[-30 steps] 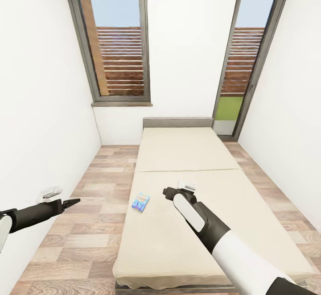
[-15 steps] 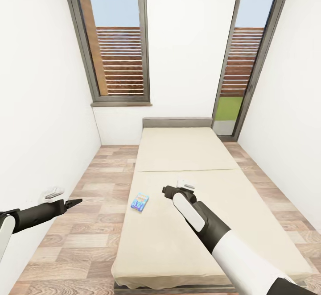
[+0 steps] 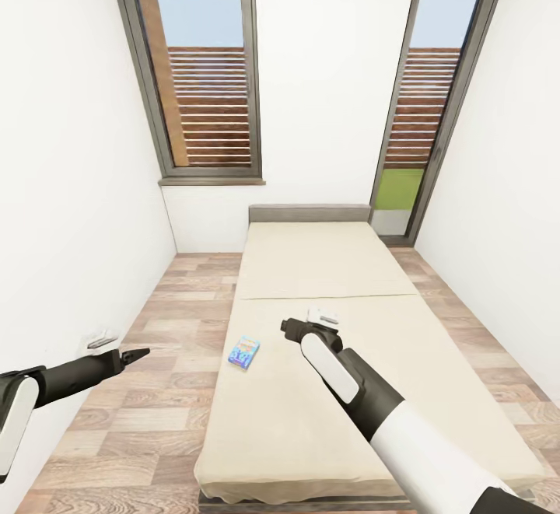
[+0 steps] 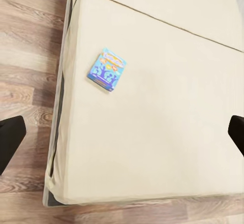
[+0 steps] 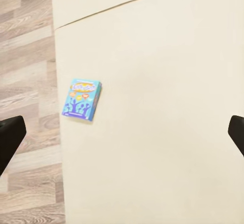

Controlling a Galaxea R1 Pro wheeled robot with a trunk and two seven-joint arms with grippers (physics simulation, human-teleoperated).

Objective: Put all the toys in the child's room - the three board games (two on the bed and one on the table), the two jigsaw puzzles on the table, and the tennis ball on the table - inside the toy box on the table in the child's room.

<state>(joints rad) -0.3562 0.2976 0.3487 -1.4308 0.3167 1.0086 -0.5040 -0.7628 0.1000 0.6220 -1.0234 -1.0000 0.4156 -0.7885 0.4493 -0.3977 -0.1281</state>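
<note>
Small blue flat printed board game box [image 3: 244,351] lies near the edge of the plain beige bed mattress [image 3: 327,265], well apart from both open, empty grippers, left [image 4: 122,137] & right [image 5: 122,132]. Risk, imo: box is thin and flat on soft mattress, so the right gripper's jaws may only push it twd the wood plank floor [image 3: 148,421] w/o catching it.

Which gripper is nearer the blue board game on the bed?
Right. The right gripper hangs over the bed beside the blue board game; the left gripper is over the floor.
</note>
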